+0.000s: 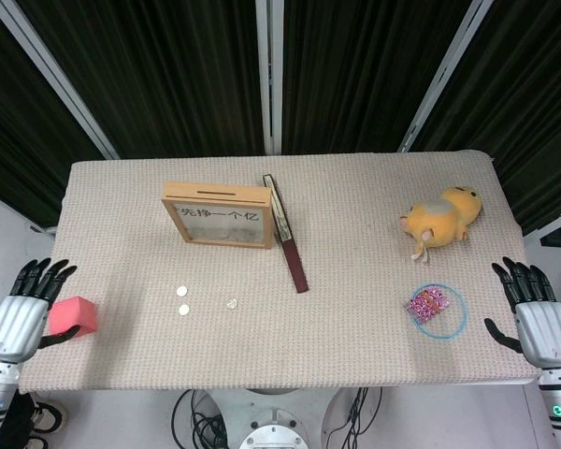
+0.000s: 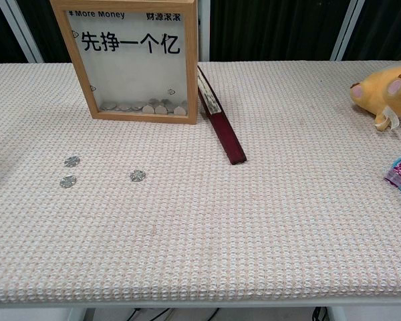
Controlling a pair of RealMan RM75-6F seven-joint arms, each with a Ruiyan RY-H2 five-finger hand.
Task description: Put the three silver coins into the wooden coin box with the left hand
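Note:
Three silver coins lie flat on the woven table cover: one [image 1: 180,292] [image 2: 71,161], one just below it [image 1: 183,309] [image 2: 67,181], and a third to their right [image 1: 232,303] [image 2: 138,176]. The wooden coin box [image 1: 219,214] [image 2: 130,59] stands upright behind them, glass front toward me, slot on top, several coins inside. My left hand [image 1: 23,313] hangs open off the table's left edge, beside a red cube [image 1: 73,316]. At the table's right edge my right hand [image 1: 538,318] is open too. Neither hand shows in the chest view.
A dark red flat case [image 1: 288,238] [image 2: 220,122] leans against the box's right side. A yellow plush toy [image 1: 441,215] [image 2: 386,89] lies at the right. A pink packet [image 1: 426,303] sits inside a blue ring [image 1: 439,310].

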